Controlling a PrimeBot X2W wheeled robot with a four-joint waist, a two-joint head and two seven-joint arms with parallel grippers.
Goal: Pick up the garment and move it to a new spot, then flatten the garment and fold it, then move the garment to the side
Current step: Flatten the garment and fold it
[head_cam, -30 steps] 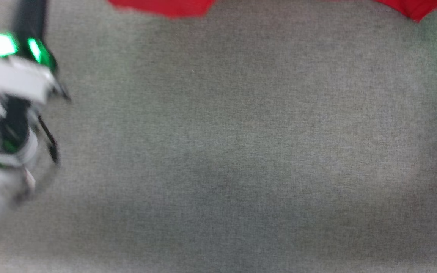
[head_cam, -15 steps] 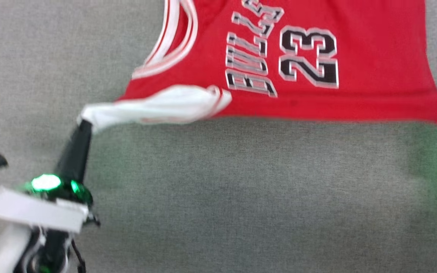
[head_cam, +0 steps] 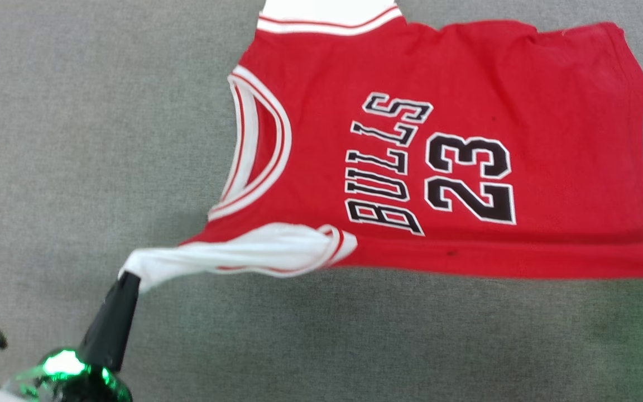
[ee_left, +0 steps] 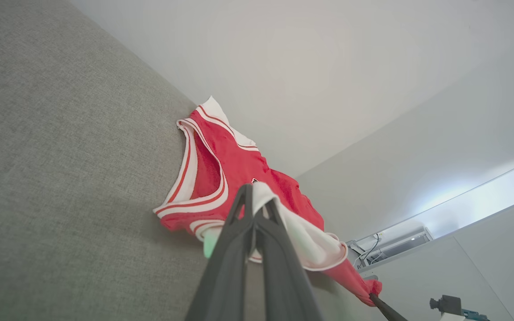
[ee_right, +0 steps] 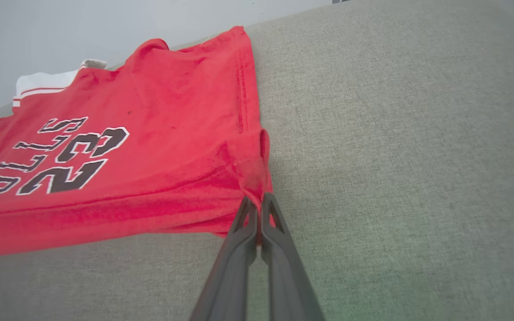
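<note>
Left wrist view, item one: your left gripper (ee_left: 257,203), both fingers pressed together on the tip of the near white sleeve (head_cam: 243,254), which is drawn out into a narrow rope toward it.

Item two: your right gripper (ee_right: 257,203), fingers likewise closed, pinching the near red hem corner (ee_right: 252,176).

Item three: the garment (head_cam: 550,128). It lies front side up on the grey fabric surface (head_cam: 76,111), in the upper middle and right of the head view. Its near edge runs taut between your two grippers and, going by the shadow under it, looks raised well off the surface. The far part rests flat.

- Long axis: across the head view, left to right.
- Collar (head_cam: 254,156): toward your left.
- Hem: toward your right.
- Lettering (head_cam: 388,162) and number (head_cam: 469,178): turned sideways, tops toward the collar.
- Far sleeve (head_cam: 327,11): at the head view's top edge, partly cut off.

Status, as a judgement: you appear to be in the spreading and flattening step. The body is largely smooth, though the near sleeve is bunched and light creases show toward the hem. Whether this is already the new spot cannot be told. Outstanding: laying the near edge down, opening out the sleeve, folding, and moving the garment aside.
</note>
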